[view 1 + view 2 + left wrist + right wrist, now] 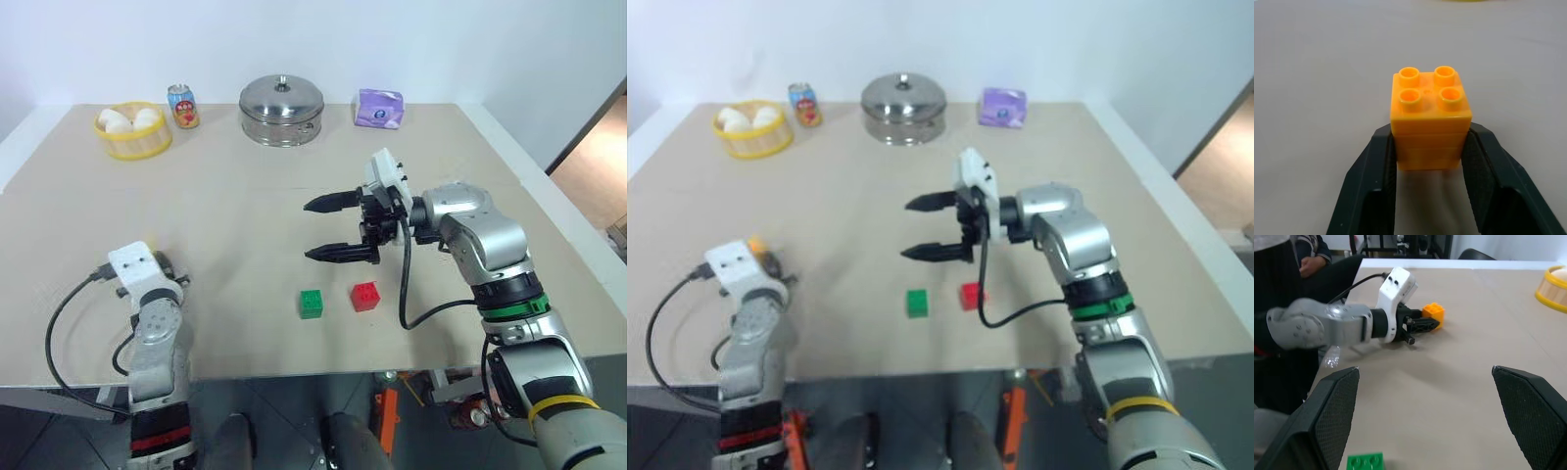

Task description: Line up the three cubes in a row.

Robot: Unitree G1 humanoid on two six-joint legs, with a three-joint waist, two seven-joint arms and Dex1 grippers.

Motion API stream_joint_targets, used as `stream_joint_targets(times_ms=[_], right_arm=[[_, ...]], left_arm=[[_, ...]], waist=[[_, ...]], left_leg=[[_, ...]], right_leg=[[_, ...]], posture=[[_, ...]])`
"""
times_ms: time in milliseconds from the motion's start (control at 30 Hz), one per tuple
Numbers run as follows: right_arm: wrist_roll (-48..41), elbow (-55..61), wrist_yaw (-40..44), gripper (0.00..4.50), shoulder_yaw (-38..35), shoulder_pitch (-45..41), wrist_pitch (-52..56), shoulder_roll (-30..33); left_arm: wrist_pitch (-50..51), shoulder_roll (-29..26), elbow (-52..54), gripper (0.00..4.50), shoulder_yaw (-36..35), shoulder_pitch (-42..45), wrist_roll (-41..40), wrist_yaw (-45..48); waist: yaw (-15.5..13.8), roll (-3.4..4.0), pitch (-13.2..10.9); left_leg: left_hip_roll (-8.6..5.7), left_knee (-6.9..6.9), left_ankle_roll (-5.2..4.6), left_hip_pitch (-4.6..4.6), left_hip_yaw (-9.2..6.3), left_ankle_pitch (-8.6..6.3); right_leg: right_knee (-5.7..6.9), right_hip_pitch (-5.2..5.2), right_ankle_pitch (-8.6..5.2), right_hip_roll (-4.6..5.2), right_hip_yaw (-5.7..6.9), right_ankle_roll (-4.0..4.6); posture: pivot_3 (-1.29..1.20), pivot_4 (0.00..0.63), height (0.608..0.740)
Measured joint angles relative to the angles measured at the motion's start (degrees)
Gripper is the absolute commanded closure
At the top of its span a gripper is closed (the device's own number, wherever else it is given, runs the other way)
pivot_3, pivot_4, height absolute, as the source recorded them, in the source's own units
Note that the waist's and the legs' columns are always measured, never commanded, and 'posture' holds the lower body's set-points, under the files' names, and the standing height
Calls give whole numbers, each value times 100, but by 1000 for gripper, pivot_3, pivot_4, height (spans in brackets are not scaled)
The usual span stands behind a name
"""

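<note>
My left gripper (1431, 132) is shut on the yellow-orange cube (1430, 117), which sits studs-up between its black fingers, low over the table's near left; the right wrist view also shows this cube (1433, 311). The green cube (312, 303) and the red cube (365, 296) stand side by side, a small gap apart, near the front edge at the middle. My right gripper (307, 230) hangs open above the table just behind those two, pointing left, with nothing between its fingers.
Along the far edge stand a yellow basket (132, 145) of white round things, a soda can (183, 106), a lidded steel pot (282, 110) and a purple packet (379, 108). A person's hand (1310, 264) shows past the table's left side.
</note>
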State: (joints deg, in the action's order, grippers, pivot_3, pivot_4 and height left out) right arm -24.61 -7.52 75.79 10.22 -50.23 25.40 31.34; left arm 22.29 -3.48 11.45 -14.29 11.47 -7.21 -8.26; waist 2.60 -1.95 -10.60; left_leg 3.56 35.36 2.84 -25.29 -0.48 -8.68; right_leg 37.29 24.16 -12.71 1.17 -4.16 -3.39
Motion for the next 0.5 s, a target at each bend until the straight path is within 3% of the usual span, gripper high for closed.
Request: stream_joint_targets(times_ms=[233,333,367,500], right_arm=[[-395,555,415,0,-340,388,415,796],[-557,704,420,0,-459,465,602,912],[-642,910,381,0,-577,570,688,1001],[-704,1252,175,0,-817,834,737,1169]], left_arm=[[-383,-2361,476,3211,828,-559,-1434,4417],[-593,-2753,356,3211,1051,-569,-1562,5421],[-729,-3071,102,3211,1258,-462,-1608,6143],[-991,-3371,-565,3211,1588,-40,-1600,7212]], waist=[[3,2,-1],[3,5,-2],[2,4,-2],[-4,5,-3]], left_leg=[[2,-9,16,-2,10,-11],[3,-10,15,0,14,-12],[5,-10,15,0,12,-11],[5,-7,14,-1,16,-11]], right_leg=[[0,14,-20,7,0,23],[0,16,-23,9,0,23],[1,17,-24,7,2,25],[0,18,-25,11,2,25]], posture=[[0,150,739],[0,150,739],[0,150,739],[0,150,739]])
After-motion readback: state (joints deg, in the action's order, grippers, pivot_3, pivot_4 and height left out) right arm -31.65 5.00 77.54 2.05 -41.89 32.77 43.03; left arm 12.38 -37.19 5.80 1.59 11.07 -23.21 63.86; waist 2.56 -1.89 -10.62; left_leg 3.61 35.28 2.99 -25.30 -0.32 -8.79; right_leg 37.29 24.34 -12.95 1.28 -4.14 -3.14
